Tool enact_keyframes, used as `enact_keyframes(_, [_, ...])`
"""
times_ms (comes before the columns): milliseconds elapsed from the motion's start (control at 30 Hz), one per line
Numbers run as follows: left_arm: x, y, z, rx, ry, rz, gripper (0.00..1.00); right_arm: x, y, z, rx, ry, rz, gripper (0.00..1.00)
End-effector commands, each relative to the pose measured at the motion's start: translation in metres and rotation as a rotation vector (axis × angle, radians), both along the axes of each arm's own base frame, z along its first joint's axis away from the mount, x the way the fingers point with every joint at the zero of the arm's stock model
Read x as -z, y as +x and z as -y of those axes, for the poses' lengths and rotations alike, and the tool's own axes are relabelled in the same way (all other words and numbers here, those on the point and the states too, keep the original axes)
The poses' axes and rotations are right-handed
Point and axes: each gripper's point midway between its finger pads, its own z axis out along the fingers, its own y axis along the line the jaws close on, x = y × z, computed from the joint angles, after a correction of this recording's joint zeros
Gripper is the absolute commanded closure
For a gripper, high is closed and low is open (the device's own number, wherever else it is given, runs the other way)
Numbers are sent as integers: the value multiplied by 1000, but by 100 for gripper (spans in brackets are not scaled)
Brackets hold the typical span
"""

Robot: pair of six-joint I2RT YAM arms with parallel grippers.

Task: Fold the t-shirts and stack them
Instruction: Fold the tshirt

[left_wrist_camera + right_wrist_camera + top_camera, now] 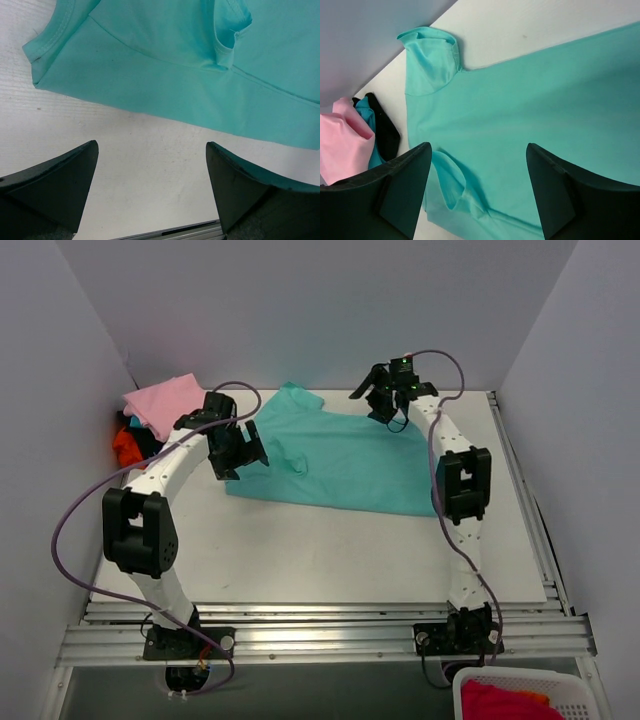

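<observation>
The teal t-shirt [345, 455] lies spread flat across the back middle of the table; it also shows in the left wrist view [190, 65] and the right wrist view [535, 105]. A pile at the back left holds the pale pink shirt [162, 400] on top, the orange-red shirt [126, 447] and the black shirt [145, 435]; pink [340, 140] and black [382, 127] also show in the right wrist view. My left gripper [240, 448] is open and empty above the teal shirt's left edge. My right gripper [385, 400] is open and empty over its back right part.
A white basket [520, 695] with red cloth stands below the table's near right corner. Grey walls close the back and sides. The aluminium rail [330, 625] runs along the near edge. Bare white table [320, 550] lies in front of the teal shirt.
</observation>
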Motion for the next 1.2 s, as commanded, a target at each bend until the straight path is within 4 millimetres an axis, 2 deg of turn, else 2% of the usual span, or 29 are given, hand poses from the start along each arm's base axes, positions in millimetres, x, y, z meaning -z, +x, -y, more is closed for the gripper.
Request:
enact_keyframes(0, [-15,-1,-1,9,13,49,5,-94,-37,34,-14,-129,144,28])
enact_keyframes(33, [-14,-2,-1,9,15,49,5,-94,-47,46,-7,-163,134,28])
enact_keyframes(67, [-12,-5,-5,1,30,46,5,-121,-63,65,19,-185,172,27])
enact_keyframes(100, [-9,-7,-7,-3,39,42,5,-117,-75,78,34,-219,155,27])
enact_keyframes(133, [-7,-10,-9,-10,47,39,5,-86,-97,98,58,-283,68,27])
enact_keyframes(167, [-2,-16,-14,-25,64,33,5,-108,-117,111,84,-291,98,27])
enact_keyframes(200, [3,-19,-16,-43,66,24,5,-102,-129,131,118,-307,72,27])
enact_keyframes(233, [7,-23,-17,-58,68,17,5,-70,-155,144,128,-330,-12,25])
enact_keyframes(267, [17,-28,-22,-91,80,1,5,-82,-173,155,157,-323,8,24])
enact_keyframes(300, [23,-32,-23,-105,82,-11,7,-72,-187,174,195,-311,-24,23])
enact_keyframes(333, [28,-34,-24,-115,81,-20,8,-65,-200,179,200,-294,-34,23])
enact_keyframes(367, [33,-34,-24,-128,79,-27,9,-41,-228,177,182,-273,-90,23])
enact_keyframes(433, [45,-36,-32,-168,116,-36,9,-20,-250,173,170,-254,-139,24])
enact_keyframes(467, [48,-32,-33,-176,117,-26,10,-3,-272,165,158,-207,-181,24])
enact_keyframes(567, [55,-24,-38,-198,143,-15,10,11,-284,169,202,-131,-174,24])
enact_keyframes(700, [66,-11,-38,-223,132,-23,10,49,-303,166,174,-144,-254,24])
enact_keyframes(833, [77,2,-35,-239,110,-20,10,61,-301,170,188,-159,-253,24])
enact_keyframes(967, [91,7,-37,-252,107,-41,11,71,-300,178,192,-201,-274,24])
enact_keyframes(1167, [100,12,-47,-283,95,-44,11,90,-300,193,225,-237,-307,25])
